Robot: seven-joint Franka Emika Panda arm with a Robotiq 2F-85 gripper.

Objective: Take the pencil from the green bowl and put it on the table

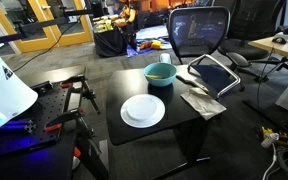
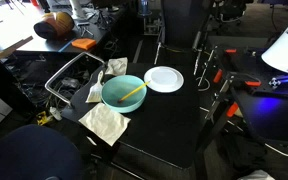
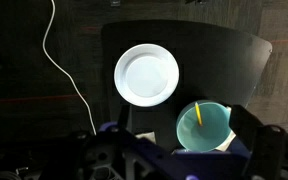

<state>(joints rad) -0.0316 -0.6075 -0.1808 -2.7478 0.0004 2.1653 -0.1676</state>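
The green bowl (image 1: pixel 160 76) (image 2: pixel 114 96) stands at one edge of the black table (image 1: pixel 134 82) (image 2: pixel 169 118). The yellow pencil (image 2: pixel 134 93) (image 3: pixel 197 115) lies slanted inside it, one end resting on the rim. In the wrist view the bowl (image 3: pixel 212 130) is at the lower right and the table (image 3: pixel 214 50) fills the upper middle. My gripper (image 3: pixel 184 150) hangs high above the table, roughly over the plate's side. Its dark fingers are spread wide on either side and hold nothing. The gripper is just at the top edge of the first exterior view and out of the second.
A flat white plate (image 1: pixel 143 110) (image 2: pixel 164 79) (image 3: pixel 147 75) lies next to the bowl. A crumpled cloth (image 1: pixel 204 100) (image 2: pixel 106 122) and a chair's armrest (image 1: pixel 214 74) (image 2: pixel 72 80) sit beside the bowl at the table's edge. An office chair (image 1: pixel 199 35) stands behind. A white cable (image 3: pixel 69 80) runs over the floor.
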